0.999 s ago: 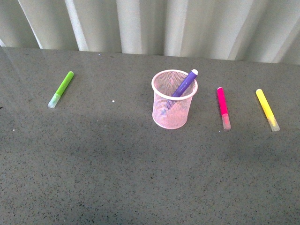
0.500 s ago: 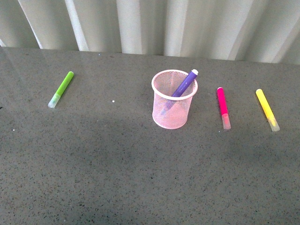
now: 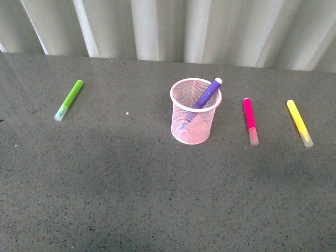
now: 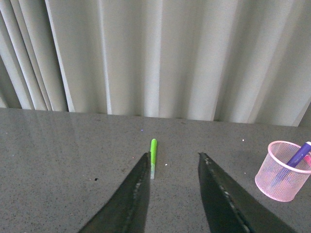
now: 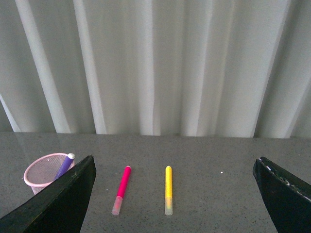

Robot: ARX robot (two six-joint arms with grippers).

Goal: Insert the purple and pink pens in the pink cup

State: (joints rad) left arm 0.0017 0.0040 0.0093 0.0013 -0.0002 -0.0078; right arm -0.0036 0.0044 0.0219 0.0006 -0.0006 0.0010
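Front: found the purple pen (image 3: 207, 94) leaning inside the cup (image 3: 195, 113) at frame centre, propped on the right rim. Found the pink pen (image 3: 250, 119) flat on the worktop (image 3: 157, 199) just right of the cup, not yet inserted.

Left wrist: saw left fingers (image 4: 136, 194) apart and empty, framing a green pen (image 4: 153, 150), not wanted.

Right wrist: saw right fingers (image 5: 68, 194) wide apart at the lower corners, pink pen lower left between them; probably next to fetch.

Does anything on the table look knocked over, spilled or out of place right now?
Nothing stands out. The pink cup stands upright with the purple pen leaning on its rim; the pink pen, yellow marker and green marker lie flat on the table.
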